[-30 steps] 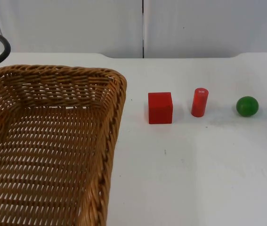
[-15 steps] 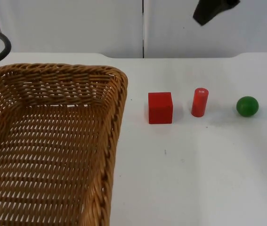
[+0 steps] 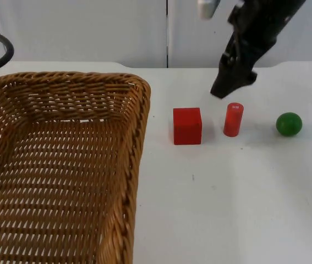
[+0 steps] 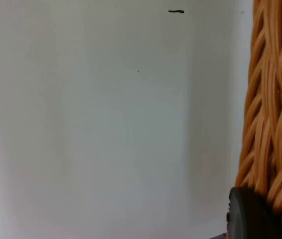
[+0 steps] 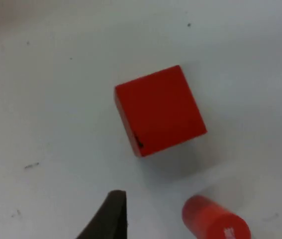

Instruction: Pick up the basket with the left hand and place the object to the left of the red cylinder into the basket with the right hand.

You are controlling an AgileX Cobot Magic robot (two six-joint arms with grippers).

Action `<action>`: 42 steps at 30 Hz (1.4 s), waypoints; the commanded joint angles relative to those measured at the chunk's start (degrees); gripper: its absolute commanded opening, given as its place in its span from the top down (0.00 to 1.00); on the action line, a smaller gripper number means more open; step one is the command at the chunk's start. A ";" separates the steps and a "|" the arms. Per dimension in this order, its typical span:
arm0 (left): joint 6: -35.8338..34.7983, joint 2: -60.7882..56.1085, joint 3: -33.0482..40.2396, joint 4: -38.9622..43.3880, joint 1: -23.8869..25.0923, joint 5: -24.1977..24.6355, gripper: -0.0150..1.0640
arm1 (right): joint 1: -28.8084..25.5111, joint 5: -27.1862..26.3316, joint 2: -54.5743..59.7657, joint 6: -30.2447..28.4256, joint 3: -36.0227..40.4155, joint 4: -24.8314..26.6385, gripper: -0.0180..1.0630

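Two jobs: left gripper (image 4: 247,216) clamped on basket (image 3: 62,165) rim; right gripper (image 3: 230,88) (opening unclear) should descend squarely over red cube (image 3: 187,126), avoiding red cylinder (image 3: 233,119).

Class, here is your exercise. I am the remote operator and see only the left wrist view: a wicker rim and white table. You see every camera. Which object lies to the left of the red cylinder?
Observer: In the top view a red cube stands left of the red cylinder, apart from it.
Operator: Where is the right gripper?
Observer: The right gripper hangs above the table just behind the cylinder, touching nothing. Its wrist view looks down on the cube.
Operator: Anything else on the table?
Observer: A green ball sits right of the cylinder. The basket is left of the cube, with the left gripper at its rim.
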 commanded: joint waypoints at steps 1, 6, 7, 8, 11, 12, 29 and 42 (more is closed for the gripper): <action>-0.22 -0.53 -0.24 -2.08 0.25 0.44 0.99 | 1.46 -1.78 1.19 -3.08 -0.33 0.98 0.01; -0.22 -0.53 -0.24 -2.08 0.25 0.55 0.99 | 3.29 -4.03 4.04 -4.00 -1.28 0.98 0.01; -0.22 -0.53 -0.24 -2.08 0.25 0.55 0.99 | 3.29 -4.03 4.04 -4.00 -1.28 0.98 0.01; -0.22 -0.53 -0.24 -2.08 0.25 0.55 0.99 | 3.82 -3.88 4.94 -4.00 -2.19 0.98 0.01; -0.22 -0.53 -0.24 -2.19 0.25 0.55 0.99 | 4.07 -3.10 7.96 -4.00 -4.82 1.10 0.01; -0.22 -0.53 -0.24 -2.19 0.25 0.55 0.99 | 4.07 -3.10 7.96 -4.00 -4.82 1.10 0.01; -0.22 -0.53 -0.24 -3.55 0.25 0.55 0.99 | 4.07 -7.32 14.64 -7.22 -5.41 3.93 0.01; -0.22 -0.53 -0.24 -3.79 0.25 0.55 0.99 | 4.07 -7.51 14.88 -8.07 -5.41 5.16 0.19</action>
